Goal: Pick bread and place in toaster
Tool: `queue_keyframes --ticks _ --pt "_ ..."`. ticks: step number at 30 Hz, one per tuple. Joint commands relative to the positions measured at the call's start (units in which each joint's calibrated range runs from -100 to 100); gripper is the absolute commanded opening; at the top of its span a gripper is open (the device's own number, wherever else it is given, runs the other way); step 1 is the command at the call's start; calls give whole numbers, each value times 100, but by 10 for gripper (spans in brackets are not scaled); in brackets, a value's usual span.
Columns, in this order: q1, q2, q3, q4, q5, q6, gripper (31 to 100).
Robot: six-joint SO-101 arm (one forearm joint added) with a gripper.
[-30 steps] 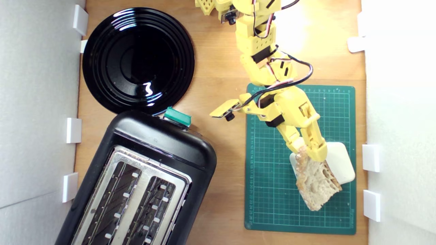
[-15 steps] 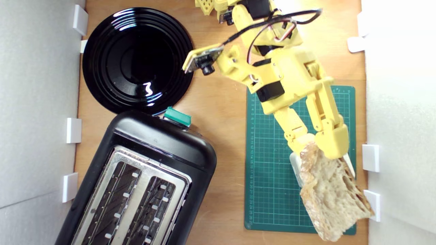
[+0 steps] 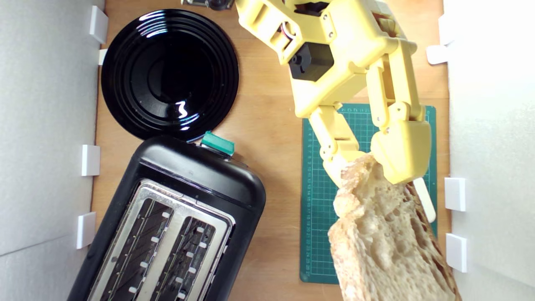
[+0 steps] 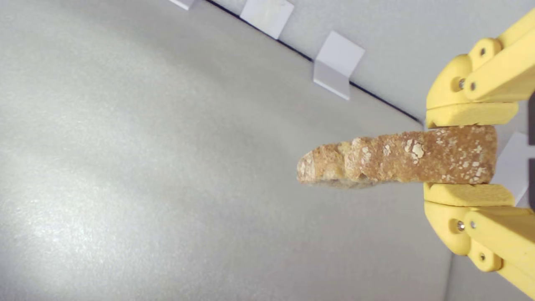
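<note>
My yellow gripper (image 3: 368,169) is shut on the bread (image 3: 384,238), a rustic slice with pale holey crumb and brown crust, held high above the green mat at the exterior view's right and looming large toward the camera. In the wrist view the two pads (image 4: 472,115) clamp the bread (image 4: 393,161) by its crust edge, seen against a grey wall. The toaster (image 3: 171,225), black with a silver two-slot top and a green lever knob (image 3: 217,143), stands at the lower left of the exterior view, well apart from the bread.
A round glossy black plate (image 3: 169,73) lies at the upper left of the exterior view. A green cutting mat (image 3: 317,200) carries a cream block (image 3: 424,198), mostly hidden behind the bread. White walls with white clips (image 3: 454,194) bound both sides.
The gripper has lifted the bread off the cream block and raised it steadily toward the camera, so arm and slice appear much larger. The toaster and plate have not moved.
</note>
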Motion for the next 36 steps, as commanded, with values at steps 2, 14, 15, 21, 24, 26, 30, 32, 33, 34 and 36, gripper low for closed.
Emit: queue_keyframes --ticks 2,14,15,21,24,26,30,32,33,34,36 --pt "26 -311 -1288 -27 768 478 562" --pt "751 -294 -2768 -82 2551 1859 562" --pt "815 -294 -2786 -100 2628 1964 562" --pt "1105 -294 -2786 -109 2952 2628 562" --pt "1339 -294 -2786 -109 3131 2937 562" --pt "1428 -294 -2786 -109 3293 3083 562" --pt "1621 -294 -2786 -46 3490 3214 562" --pt "1790 -294 -2786 -9 3498 3219 562" --pt "1871 -294 -2786 36 3498 3219 562" --pt "1943 -294 -2786 118 3507 3219 562" --pt "2000 -294 -2786 226 3507 3219 562"
